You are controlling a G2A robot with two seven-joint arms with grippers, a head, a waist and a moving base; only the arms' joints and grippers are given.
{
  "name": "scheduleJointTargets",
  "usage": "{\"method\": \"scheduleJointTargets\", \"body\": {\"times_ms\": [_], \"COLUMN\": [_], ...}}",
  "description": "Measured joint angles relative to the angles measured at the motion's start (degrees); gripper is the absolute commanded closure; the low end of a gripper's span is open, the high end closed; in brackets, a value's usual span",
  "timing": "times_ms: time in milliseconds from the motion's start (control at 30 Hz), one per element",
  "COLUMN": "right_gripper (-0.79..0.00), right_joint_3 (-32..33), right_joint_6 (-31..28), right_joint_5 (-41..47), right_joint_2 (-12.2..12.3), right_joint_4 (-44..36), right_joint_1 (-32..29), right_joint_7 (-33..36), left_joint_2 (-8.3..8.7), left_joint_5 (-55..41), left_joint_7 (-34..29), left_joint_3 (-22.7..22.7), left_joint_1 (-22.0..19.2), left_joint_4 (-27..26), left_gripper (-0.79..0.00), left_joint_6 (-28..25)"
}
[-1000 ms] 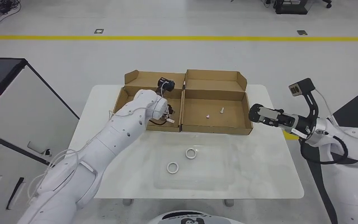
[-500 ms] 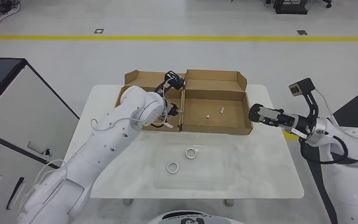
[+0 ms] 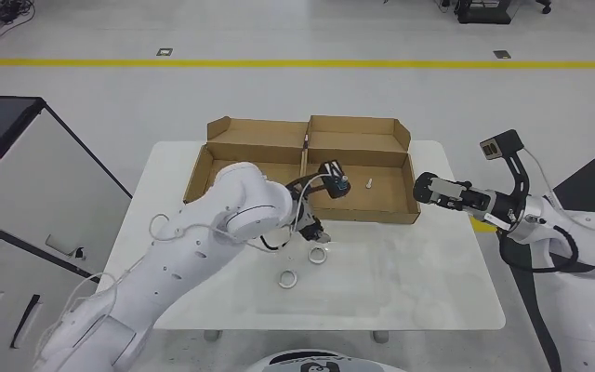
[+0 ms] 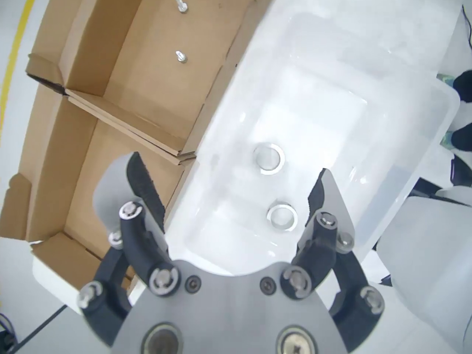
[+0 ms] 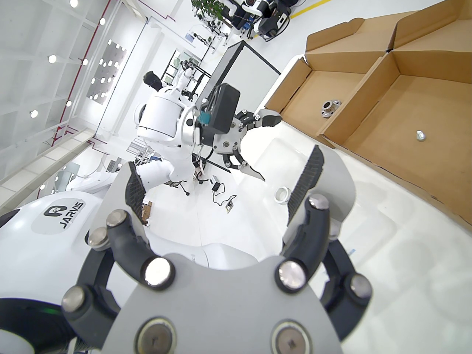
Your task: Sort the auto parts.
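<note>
White tabletop (image 3: 446, 279) carries everything. Left tool (image 4: 229, 169), spread wide and empty, hangs over a clear tray (image 4: 438, 112) where the nearer ring (image 4: 282, 217) and the farther ring (image 4: 269, 158) lie apart. Just beside the tray, the bolt box (image 4: 147, 75) holds a long bolt (image 4: 179, 1) and a short bolt (image 4: 180, 56). The neighbouring box (image 5: 332, 75) holds a flanged part (image 5: 329, 107). Right tool (image 5: 223, 178), also spread and empty, sits near the bolt box's outer end.

boxes (image 3: 372, 200): brown matt cardboard, raw corrugated edges, creased flaps; tray (image 4: 424, 141): clear glossy plastic, smooth; rings (image 4: 269, 158): shiny bare metal; bolts (image 4: 179, 1) and flanged part (image 5: 329, 107): bright metal; left gripper (image 4: 228, 169): brushed metal plate, polished screw heads, matt black ribbed rubbery pads (image 4: 143, 186); table (image 3: 446, 279): smooth white, slight sheen
</note>
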Motion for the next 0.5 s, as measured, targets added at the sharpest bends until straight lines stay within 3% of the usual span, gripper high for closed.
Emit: {"method": "scheduleJointTargets", "body": {"times_ms": [267, 367, 467, 500], "right_gripper": [-0.785, -0.785, -0.785, -0.785], "right_joint_3": [0.0, 0.0, 0.0, 0.0], "right_joint_6": [0.0, 0.0, 0.0, 0.0], "right_joint_5": [0.0, 0.0, 0.0, 0.0], "right_joint_2": [0.0, 0.0, 0.0, 0.0], "right_joint_4": [0.0, 0.0, 0.0, 0.0], "right_joint_1": [0.0, 0.0, 0.0, 0.0], "right_joint_7": [0.0, 0.0, 0.0, 0.0], "left_joint_2": [0.00, 0.22, 0.43, 0.51], "left_joint_5": [-0.9, -2.4, -3.9, -4.2], "left_joint_7": [-2.7, -2.4, -2.4, -2.5], "left_joint_3": [3.7, 5.4, 6.3, 6.6], "left_joint_1": [-0.3, -0.9, -1.1, -1.2], "left_joint_4": [-1.8, -2.4, -3.0, -3.3], "left_gripper": [-0.782, -0.745, -0.650, -0.542], "left_joint_6": [-4.1, -4.4, -4.4, -4.3]}}
